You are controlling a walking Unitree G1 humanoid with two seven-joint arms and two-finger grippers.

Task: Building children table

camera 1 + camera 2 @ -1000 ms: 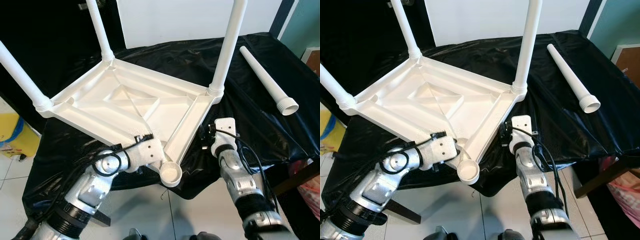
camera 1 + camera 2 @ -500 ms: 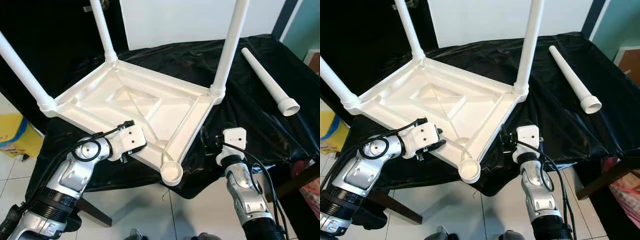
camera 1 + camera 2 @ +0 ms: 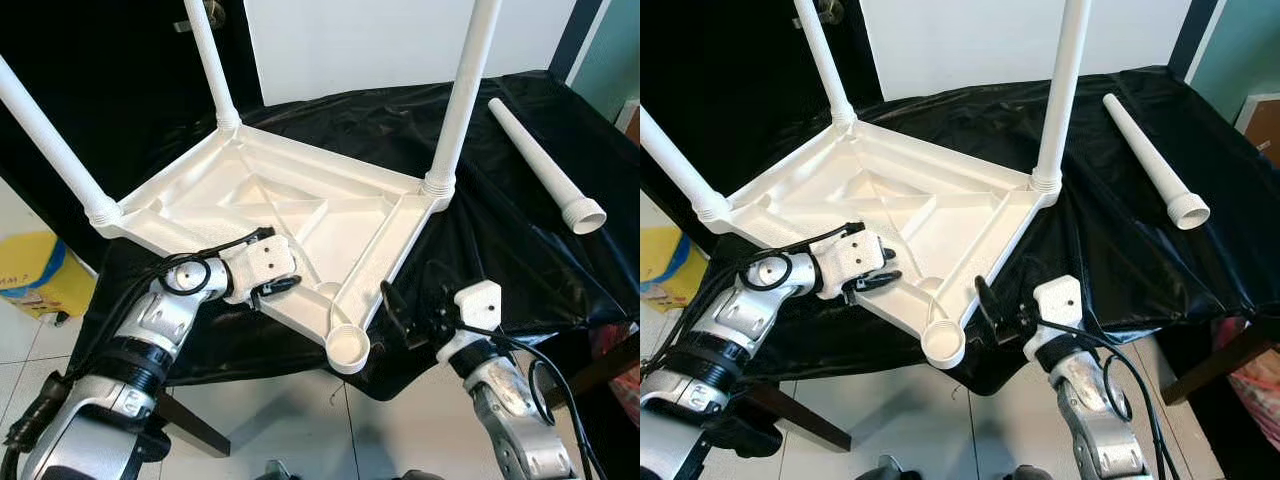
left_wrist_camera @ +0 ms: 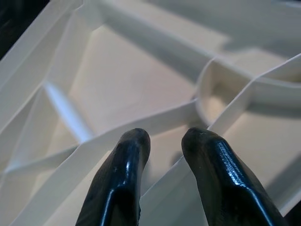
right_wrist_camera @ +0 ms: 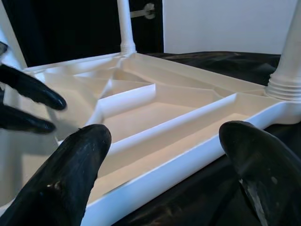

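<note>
Both arms have pulled back toward the robot since a second ago: the left tool has slid from the near corner socket to the near-left rim, and the right tool has backed off the right edge and risen. White moulded plastic children's table lies upside down on the tabletop draped in black plastic sheeting, near corner overhanging the front edge. Three white tubular legs stand fitted in their corners; the near round corner socket is empty. Fourth white tubular leg lies loose on the sheeting, well apart to the right. Left tool's fingers are narrowly parted, straddling a thin rib of the underside without clearly pinching it. Right tool's fingers are spread wide, holding nothing, facing the right rim. Judgement: table is light and stiff but smooth, likely to skid on the sheeting; ribs and rim give the best hold. Loose leg looks light, rolls easily; take it mid-shaft. Left wrist view shows the rib between the fingers, hidden from the head camera; head views alone show the loose leg.
</note>
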